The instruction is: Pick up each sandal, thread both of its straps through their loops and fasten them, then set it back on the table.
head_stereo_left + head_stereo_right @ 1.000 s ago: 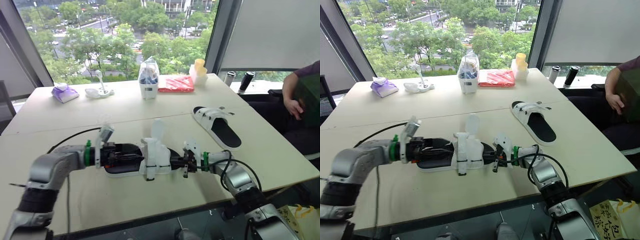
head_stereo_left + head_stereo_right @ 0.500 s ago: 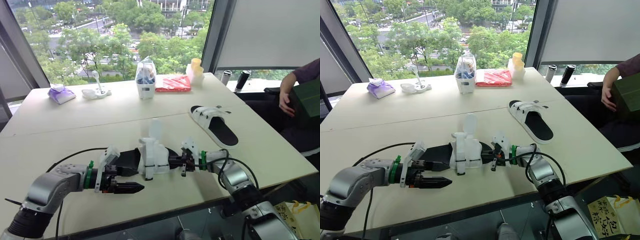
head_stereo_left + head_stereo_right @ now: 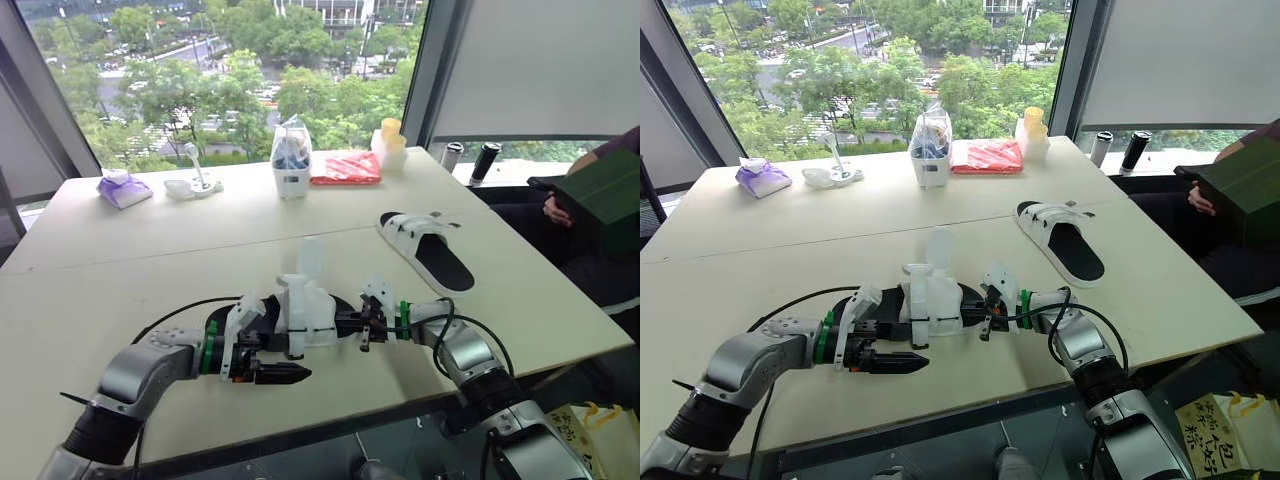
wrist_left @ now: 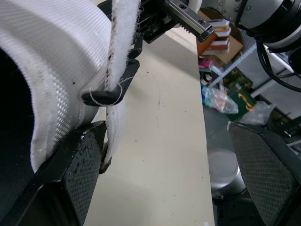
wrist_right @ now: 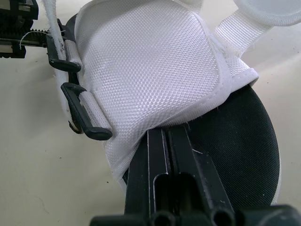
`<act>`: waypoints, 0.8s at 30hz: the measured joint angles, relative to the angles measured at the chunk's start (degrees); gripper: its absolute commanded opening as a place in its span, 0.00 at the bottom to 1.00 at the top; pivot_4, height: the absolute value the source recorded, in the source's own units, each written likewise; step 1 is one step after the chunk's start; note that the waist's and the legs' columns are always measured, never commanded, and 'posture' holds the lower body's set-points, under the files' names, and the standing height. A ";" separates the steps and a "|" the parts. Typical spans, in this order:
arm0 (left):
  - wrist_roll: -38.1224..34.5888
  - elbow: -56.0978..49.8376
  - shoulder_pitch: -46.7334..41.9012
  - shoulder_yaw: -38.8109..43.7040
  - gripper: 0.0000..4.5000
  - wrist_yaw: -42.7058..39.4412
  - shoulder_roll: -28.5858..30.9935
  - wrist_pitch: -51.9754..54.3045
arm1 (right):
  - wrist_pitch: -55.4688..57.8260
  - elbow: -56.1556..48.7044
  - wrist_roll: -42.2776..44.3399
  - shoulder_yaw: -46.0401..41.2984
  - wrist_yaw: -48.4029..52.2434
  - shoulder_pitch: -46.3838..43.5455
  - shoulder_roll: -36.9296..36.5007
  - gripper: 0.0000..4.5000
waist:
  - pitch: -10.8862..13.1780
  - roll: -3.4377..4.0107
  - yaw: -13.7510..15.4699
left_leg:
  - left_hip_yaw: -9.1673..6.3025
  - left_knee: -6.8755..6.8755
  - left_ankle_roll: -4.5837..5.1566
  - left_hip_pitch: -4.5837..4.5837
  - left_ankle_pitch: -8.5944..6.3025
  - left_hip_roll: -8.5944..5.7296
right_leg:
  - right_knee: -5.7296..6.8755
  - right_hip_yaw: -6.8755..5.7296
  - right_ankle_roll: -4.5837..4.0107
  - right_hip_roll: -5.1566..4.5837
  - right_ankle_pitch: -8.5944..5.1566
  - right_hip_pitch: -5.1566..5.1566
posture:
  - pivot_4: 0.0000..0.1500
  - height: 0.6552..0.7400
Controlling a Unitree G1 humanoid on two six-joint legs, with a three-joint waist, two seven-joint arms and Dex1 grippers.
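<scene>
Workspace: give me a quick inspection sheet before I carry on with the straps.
Surface: pale table, two tops butted together.
Job's things: near sandal between both grippers, one strap upright, unfastened; far sandal flat on the table.
Clutter: purple pack, white tub, red packet along the far edge.
Grippers: left gripper open beside the near sandal's loops; right gripper shut, tucked under its upper.
Cables: black cables loop off both forearms.
Surroundings: window, trees outside; seated person with green box.

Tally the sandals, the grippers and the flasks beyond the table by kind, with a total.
Sandals: 2, near sandal on the table at the right gripper, far sandal lying flat.
Grippers: 2, left gripper open.
Flasks: 2, left flask, right flask.
Total: 6.
</scene>
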 measured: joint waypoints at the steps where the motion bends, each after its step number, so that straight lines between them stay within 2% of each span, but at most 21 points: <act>1: 0.04 0.00 -0.05 -0.05 0.69 0.06 -0.13 0.00 | -0.01 0.00 0.00 0.00 -0.01 0.10 0.01 0.00 | -0.02 -0.03 0.04 | 0.17 0.07 0.00 0.07 0.00 -0.02 | 0.14 0.04 0.00 -0.13 0.00 -0.02 | 1.00 1.00; 2: 0.04 -0.01 -0.05 -0.08 0.55 0.07 -0.24 0.01 | -0.02 -0.03 0.00 0.02 0.06 0.16 0.01 0.00 | -0.05 -0.04 0.06 | 0.34 0.09 -0.01 0.15 0.00 -0.05 | 0.26 0.06 -0.01 -0.21 0.01 -0.03 | 1.00 1.00; 6: 0.09 -0.03 0.04 -0.43 0.15 0.06 -0.14 0.18 | -0.27 -0.27 0.02 0.22 0.66 0.40 0.04 0.00 | -0.19 -0.28 0.37 | 0.57 0.04 0.01 0.46 0.00 -0.15 | 1.04 0.07 -0.04 -0.31 0.02 -0.30 | 1.00 1.00; 8: 0.10 -0.06 0.25 -0.83 0.15 0.04 0.32 0.57 | -0.28 -0.32 0.02 0.32 0.67 0.43 0.11 0.00 | -0.20 -0.35 0.63 | 0.57 -0.04 0.15 1.02 0.09 -0.14 | 1.35 0.07 -0.08 -0.29 0.04 -0.34 | 1.00 1.00; 11: -0.34 -0.34 0.42 -1.34 0.15 -1.22 1.88 2.23 | -0.28 -0.29 0.02 0.31 0.56 0.34 0.12 0.00 | -0.20 -0.39 1.16 | 0.55 -0.03 0.17 1.08 0.08 -0.11 | 1.80 0.07 -0.10 -0.23 0.04 -0.58 | 1.00 1.00; 14: -3.48 -2.61 1.01 -1.26 0.15 -5.15 5.84 5.79 | -0.28 -0.15 0.02 0.35 0.40 0.19 0.24 0.00 | -0.18 -0.40 1.13 | 0.51 -0.01 0.15 1.02 0.06 0.01 | 1.79 0.05 -0.11 -0.08 0.04 -0.69 | 1.00 1.00; 20: -9.58 -8.79 2.45 -0.42 0.15 -13.12 14.43 9.70 | -0.38 0.36 0.02 0.32 0.49 -0.11 0.15 0.00 | -0.15 -0.29 0.90 | 0.48 0.00 0.01 0.84 -0.03 0.09 | 0.82 -0.04 -0.11 -0.05 0.04 -0.39 | 1.00 1.00; 23: -13.45 -10.79 1.79 1.91 0.15 -15.01 16.03 11.54 | -0.48 0.85 0.02 0.33 0.53 -0.46 0.17 0.00 | -0.16 -0.28 0.84 | 0.53 0.01 0.00 0.73 -0.03 0.11 | 0.44 0.01 -0.11 -0.07 0.05 -0.33 | 1.00 1.00; 24: -15.09 -10.96 1.24 2.70 0.15 -15.10 15.83 12.48 | -0.60 0.97 0.02 0.33 0.53 -0.52 0.18 0.00 | -0.15 -0.24 0.82 | 0.52 -0.01 0.00 0.44 -0.03 0.15 | 0.31 0.01 -0.11 -0.05 0.06 -0.32 | 1.00 1.00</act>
